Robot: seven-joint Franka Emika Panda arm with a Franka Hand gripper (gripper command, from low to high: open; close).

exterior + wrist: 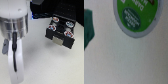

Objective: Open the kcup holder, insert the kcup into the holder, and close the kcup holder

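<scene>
Wrist view looks straight down on the small round kcup (135, 16) with its shiny green top and pale rim, lying flat on the white table (129, 60), apparently lined up for a pick; whether the gripper is released or clenched cannot be told. Across the exterior view, the black boxy kcup holder (61, 30) sits well apart at the right, pods in its top slots

Work surface (45, 62): flat, pale grey-white, evenly lit, with soft shadows. A dark area (42, 6) lies beyond its far edge. Walls and windows are not visible.
</scene>
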